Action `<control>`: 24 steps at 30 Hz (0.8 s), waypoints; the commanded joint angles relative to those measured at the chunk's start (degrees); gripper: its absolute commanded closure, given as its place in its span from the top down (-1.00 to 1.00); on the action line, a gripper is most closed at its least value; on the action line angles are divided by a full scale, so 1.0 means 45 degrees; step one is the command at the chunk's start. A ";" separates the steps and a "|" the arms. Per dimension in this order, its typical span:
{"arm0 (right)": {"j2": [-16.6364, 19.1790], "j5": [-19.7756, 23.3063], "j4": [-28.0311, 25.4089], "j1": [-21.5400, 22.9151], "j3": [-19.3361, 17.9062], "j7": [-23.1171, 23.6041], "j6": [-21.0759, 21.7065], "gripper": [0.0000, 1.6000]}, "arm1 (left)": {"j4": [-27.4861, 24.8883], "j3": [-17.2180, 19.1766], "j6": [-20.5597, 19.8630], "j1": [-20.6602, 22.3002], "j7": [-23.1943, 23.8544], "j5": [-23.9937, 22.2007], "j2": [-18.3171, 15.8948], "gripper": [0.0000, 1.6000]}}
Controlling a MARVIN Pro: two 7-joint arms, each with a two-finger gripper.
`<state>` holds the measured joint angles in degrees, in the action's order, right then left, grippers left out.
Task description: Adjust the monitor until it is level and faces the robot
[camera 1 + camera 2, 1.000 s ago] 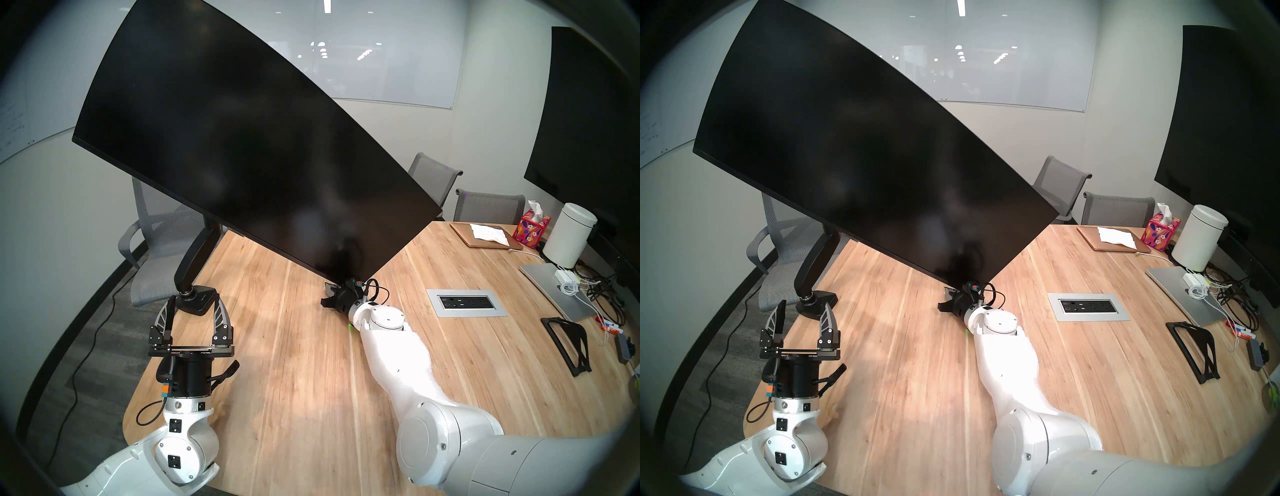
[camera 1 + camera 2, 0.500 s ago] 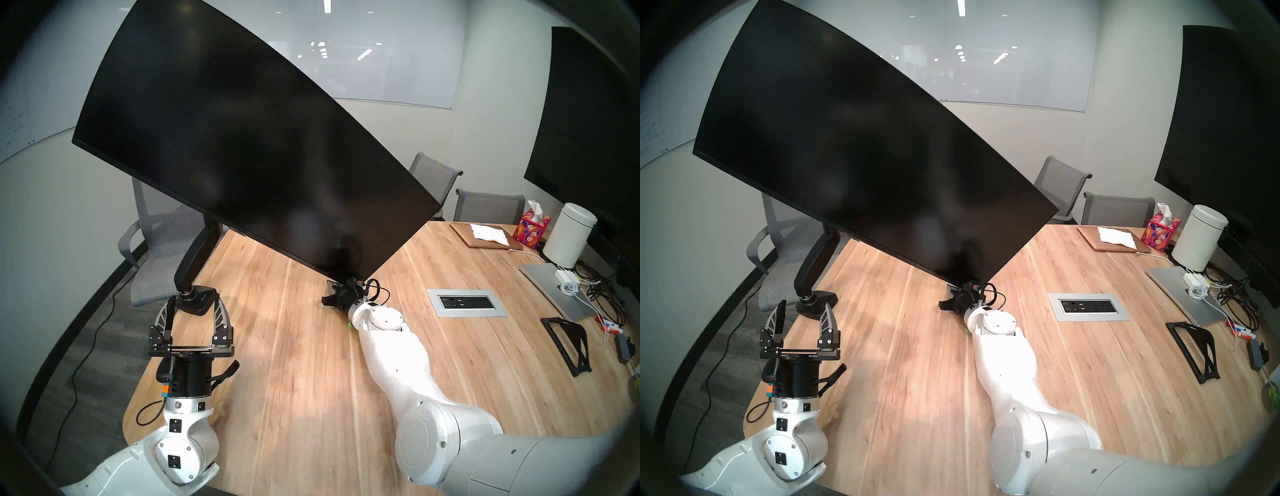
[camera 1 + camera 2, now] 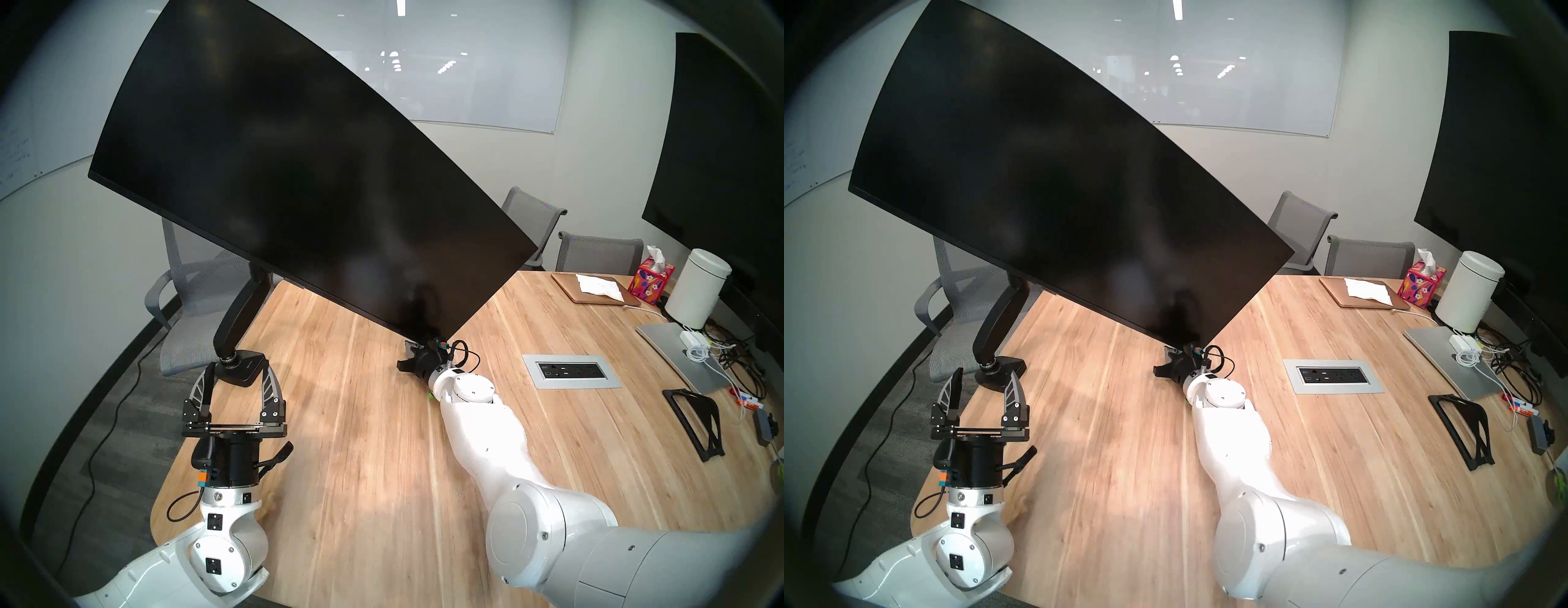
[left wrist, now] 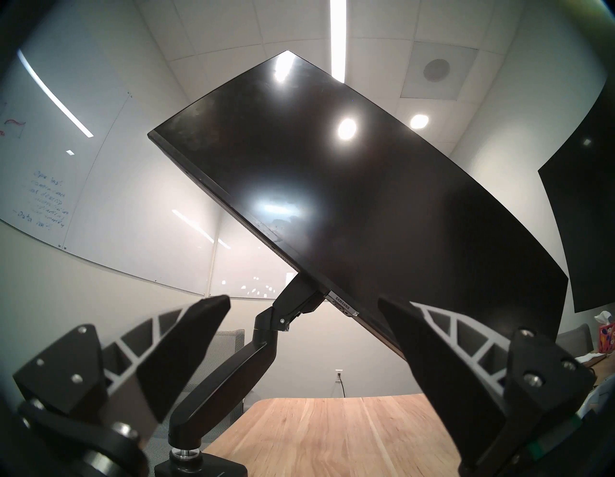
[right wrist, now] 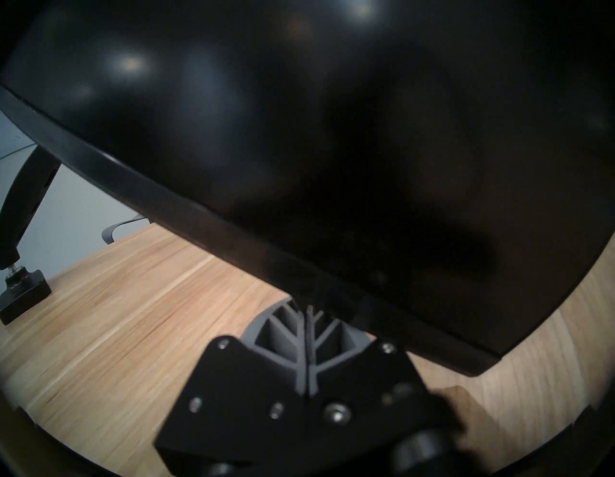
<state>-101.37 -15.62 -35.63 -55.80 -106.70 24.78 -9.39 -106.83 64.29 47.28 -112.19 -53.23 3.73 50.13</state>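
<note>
The monitor [image 3: 297, 170] is a wide curved black screen on a black articulated arm [image 3: 239, 314] with a small base [image 3: 244, 368] at the table's left. It is tilted, its left end high and its right end low near the table [image 3: 360, 446]. My right gripper [image 3: 412, 346] is shut, its fingertips [image 5: 307, 314] against the monitor's [image 5: 299, 133] bottom edge near the low right corner. My left gripper [image 3: 238, 371] is open and empty, just in front of the base. The left wrist view looks up at the monitor [image 4: 349, 186] between the open fingers [image 4: 186, 349].
A large flat wall screen [image 3: 721, 148] hangs at the right. Grey chairs [image 3: 598, 252] stand behind the table. A power box [image 3: 570, 370], laptop [image 3: 674, 352], white canister [image 3: 698, 293], tissue box [image 3: 651, 280], black stand [image 3: 695, 420] and cables lie at the right.
My right gripper has moved slightly up and to the right under the monitor's low corner, and the monitor's right end has risen a little. The left arm has not moved.
</note>
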 commanded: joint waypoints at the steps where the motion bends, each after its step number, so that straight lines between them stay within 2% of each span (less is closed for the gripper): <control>1: 0.0394 0.0040 -0.0452 0.1087 -0.0111 -0.0245 -0.0412 -1.00 | -0.0143 0.0020 0.0038 0.0038 -0.0012 0.0016 0.0021 1.00; 24: 0.0691 -0.0274 -0.0282 0.1357 -0.0184 -0.0782 -0.1238 -1.00 | -0.0144 0.0018 0.0039 0.0039 -0.0014 0.0016 0.0020 1.00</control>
<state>-99.32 -16.99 -34.31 -53.52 -107.43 22.23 -12.11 -106.83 64.29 47.28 -112.14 -53.23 3.73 50.13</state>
